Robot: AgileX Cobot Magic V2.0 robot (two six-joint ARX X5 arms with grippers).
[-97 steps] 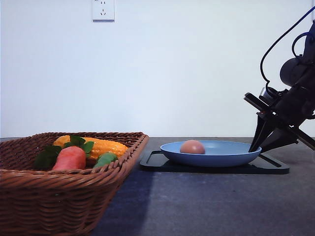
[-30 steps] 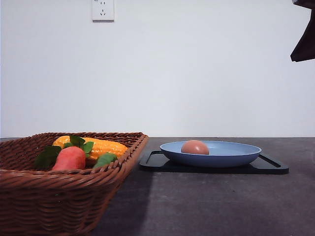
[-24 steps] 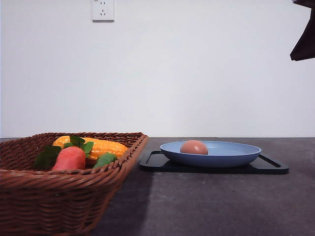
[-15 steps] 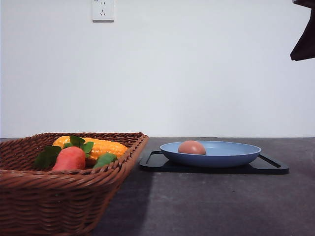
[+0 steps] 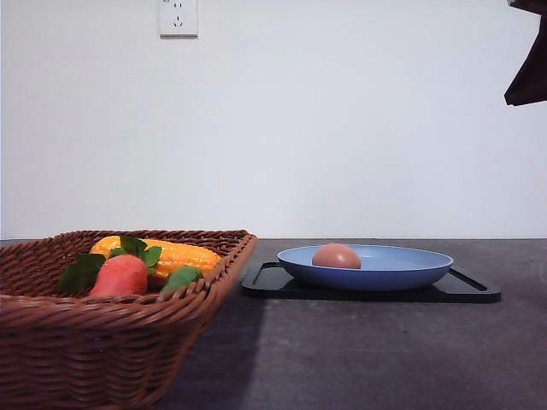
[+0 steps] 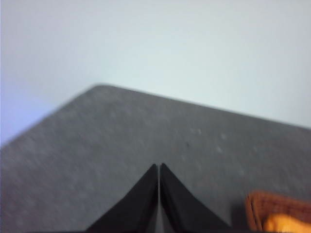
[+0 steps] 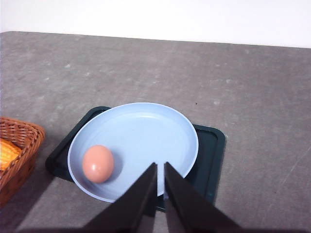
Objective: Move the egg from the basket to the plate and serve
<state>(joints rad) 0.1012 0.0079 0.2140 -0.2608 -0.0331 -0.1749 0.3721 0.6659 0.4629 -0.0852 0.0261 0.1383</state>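
The egg (image 7: 98, 163) lies loose in the blue plate (image 7: 146, 131), near its rim on the basket (image 5: 102, 342) side, and the plate sits on a black tray (image 7: 211, 150) on the table (image 5: 359, 359); the carrot (image 5: 120, 275) and corn (image 5: 175, 254) are in the basket. We see the right gripper (image 7: 160, 167) raised above the plate with fingers nearly touching and empty, and the left gripper (image 6: 159, 167) with fingers pressed together, also empty. We judge the main risk to be the egg rolling over the shallow rim if the plate or tray is jolted or tilted while serving; no brand, label or writing is legible.
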